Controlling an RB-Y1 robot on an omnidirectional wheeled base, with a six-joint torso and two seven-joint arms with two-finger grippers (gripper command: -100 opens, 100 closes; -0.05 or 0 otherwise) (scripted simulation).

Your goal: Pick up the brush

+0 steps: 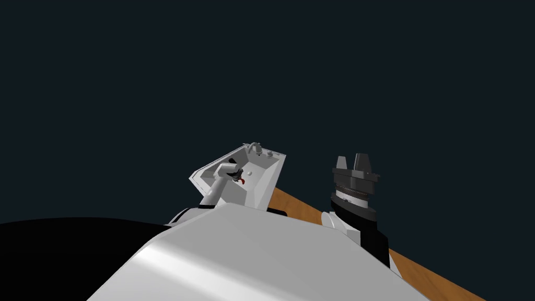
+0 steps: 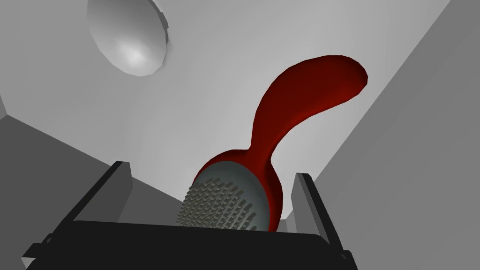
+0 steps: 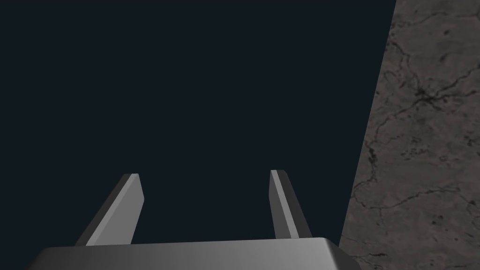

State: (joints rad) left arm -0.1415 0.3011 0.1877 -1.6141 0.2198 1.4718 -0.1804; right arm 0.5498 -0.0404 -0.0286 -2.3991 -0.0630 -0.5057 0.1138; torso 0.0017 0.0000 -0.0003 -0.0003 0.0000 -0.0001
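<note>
A red brush (image 2: pixel 300 98) with a round grey bristle pad lies on the floor of a white sink basin (image 1: pixel 261 180). Its head rests between the two fingers of my left gripper (image 2: pixel 211 169), which stand wide apart and clear of its sides. The curved handle points away from the gripper. From the head view, my left arm reaches down into the basin, with my left gripper (image 1: pixel 236 175) right at the brush (image 1: pixel 242 181). My right gripper (image 1: pixel 353 159) is held up to the right of the sink, open with nothing between its fingers (image 3: pixel 131 206).
A round drain (image 2: pixel 129 35) sits in the basin floor beyond the brush. A faucet (image 1: pixel 255 147) stands at the sink's far rim. The basin's walls rise close on both sides of my left gripper. A wooden strip (image 1: pixel 298 206) runs to the right of the sink.
</note>
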